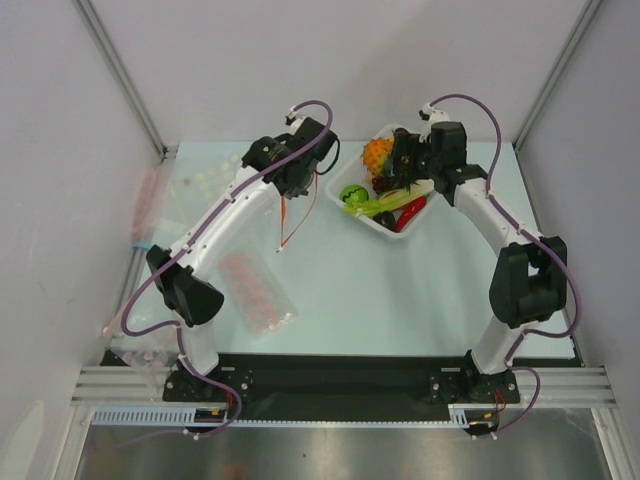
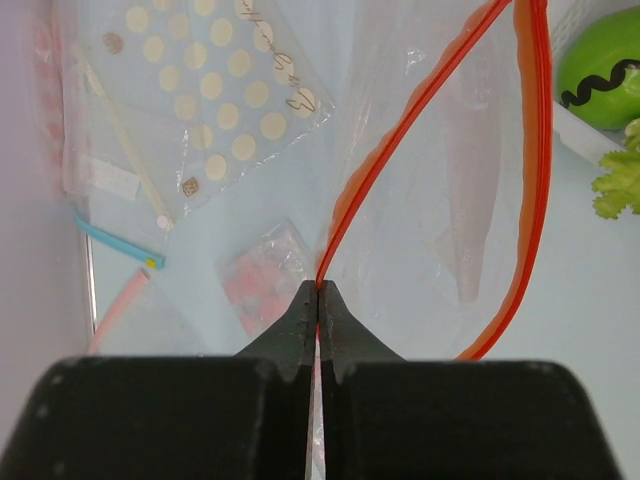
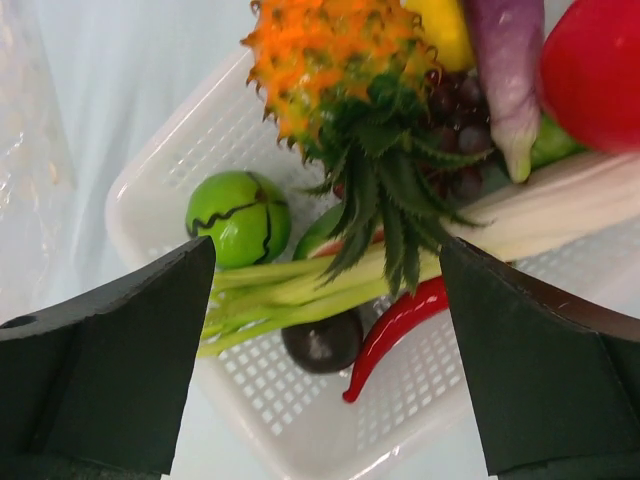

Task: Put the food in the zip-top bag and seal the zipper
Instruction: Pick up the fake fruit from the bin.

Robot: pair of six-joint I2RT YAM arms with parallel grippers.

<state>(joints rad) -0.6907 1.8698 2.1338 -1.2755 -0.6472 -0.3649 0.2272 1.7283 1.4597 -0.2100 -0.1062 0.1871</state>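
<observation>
Nothing is bagged yet. The left gripper (image 2: 318, 290) is clamped on the zipper (image 2: 537, 120), holding the zip-top bag (image 2: 450, 200) open at centre frame. The right gripper (image 3: 325, 250), jaws apart and empty, hangs over the pineapple (image 3: 330, 60) in the white basket (image 3: 190, 140), upper right overhead. Filling and sealing remain.

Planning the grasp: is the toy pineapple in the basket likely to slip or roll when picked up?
The pineapple has bumpy, spiky skin, so it probably resists slipping. It looks like moulded plastic, so likely light and stiff. Lying on its side in the crowded basket, it may rock rather than roll.
</observation>
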